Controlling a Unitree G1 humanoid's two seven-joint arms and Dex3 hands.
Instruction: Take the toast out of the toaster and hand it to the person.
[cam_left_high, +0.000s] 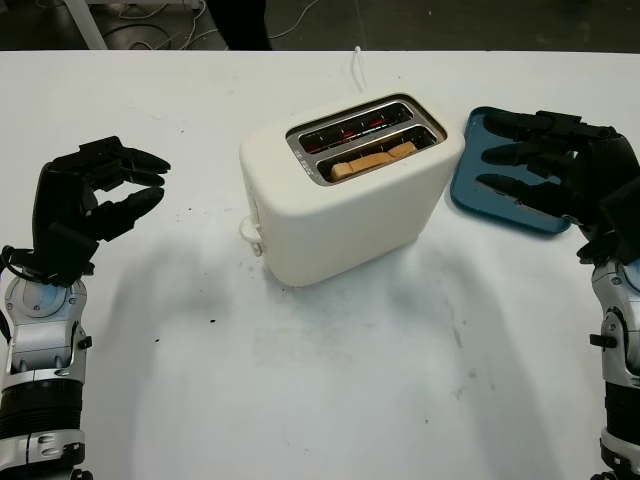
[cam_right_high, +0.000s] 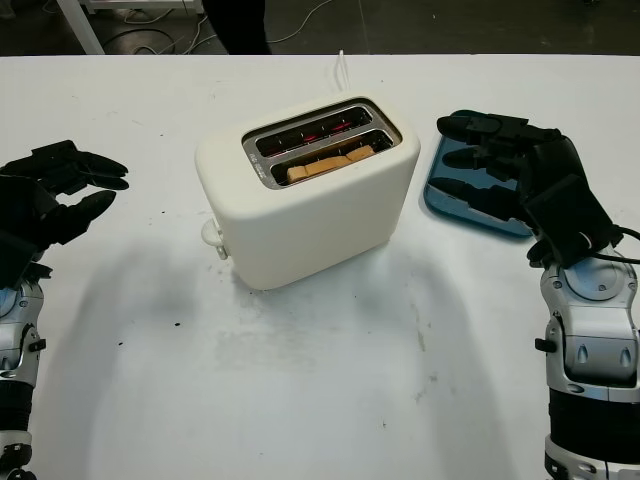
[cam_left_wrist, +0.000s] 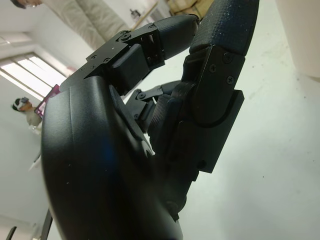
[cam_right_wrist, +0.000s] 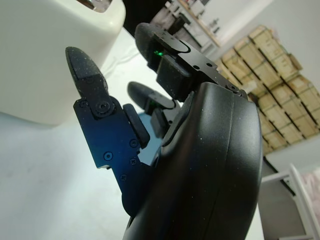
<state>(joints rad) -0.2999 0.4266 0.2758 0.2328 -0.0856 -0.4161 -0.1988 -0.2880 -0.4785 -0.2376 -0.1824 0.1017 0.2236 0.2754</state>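
Left eye view: a cream two-slot toaster (cam_left_high: 350, 190) stands near the middle of the white surface (cam_left_high: 330, 380), turned at an angle, its lever knob (cam_left_high: 249, 231) on the end facing the robot's left. A slice of toast (cam_left_high: 372, 160) sits low in the nearer slot, its brown top edge just below the rim; the farther slot shows red inside. The left robot hand (cam_left_high: 95, 200) hangs well to the left of the toaster, open and holding nothing. The right robot hand (cam_left_high: 545, 165) hovers over a blue tray (cam_left_high: 470, 180) that lies just beside the toaster's right end; it too is open and grips nothing. A white cord (cam_left_high: 356, 68) runs from behind the toaster toward the far edge of the surface.

Right eye view: the same layout from slightly to the side, with the toast (cam_right_high: 328, 163) in the nearer slot of the toaster (cam_right_high: 310, 205) and the right robot hand (cam_right_high: 520, 175) above the tray (cam_right_high: 450, 200).

Left wrist view: the black shell and fingers (cam_left_wrist: 170, 35) of the left robot hand (cam_left_wrist: 150, 125) rise over bare white surface, open and holding nothing.

Right wrist view: the right robot hand (cam_right_wrist: 165, 110) reaches toward the cream side of the toaster (cam_right_wrist: 45, 60), fingers (cam_right_wrist: 87, 75) clear of it, with a strip of the blue tray (cam_right_wrist: 150, 145) visible between them. Stacked cardboard boxes (cam_right_wrist: 280, 75) stand in the background.
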